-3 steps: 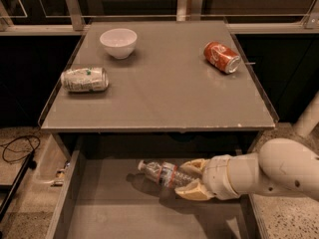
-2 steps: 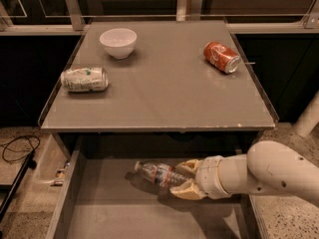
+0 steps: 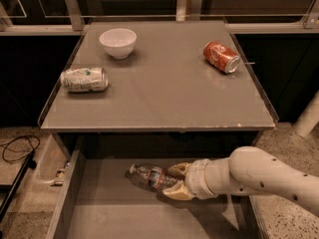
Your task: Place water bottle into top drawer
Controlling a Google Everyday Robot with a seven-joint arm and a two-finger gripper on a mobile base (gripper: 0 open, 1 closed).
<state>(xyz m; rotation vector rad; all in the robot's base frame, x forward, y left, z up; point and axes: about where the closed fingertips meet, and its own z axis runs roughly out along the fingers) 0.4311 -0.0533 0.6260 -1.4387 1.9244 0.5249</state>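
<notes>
The water bottle point(image 3: 149, 177), clear with a white cap and a red-blue label band, lies on its side low over the grey floor of the open top drawer point(image 3: 99, 208), cap pointing left. My gripper point(image 3: 172, 180) reaches in from the right on a white arm and is shut on the bottle's right half, tan fingers point(image 3: 177, 191) above and below it. Whether the bottle rests on the floor or hangs just above it I cannot tell.
On the table top point(image 3: 164, 98) above the drawer stand a white bowl point(image 3: 118, 42), a silver-green can point(image 3: 83, 79) lying at the left and a red soda can point(image 3: 221, 57) lying at the right. A cable point(image 3: 15, 151) lies on the floor at the left.
My gripper with the bottle has moved a little to the left and slightly lower inside the drawer. The things on the table have not moved.
</notes>
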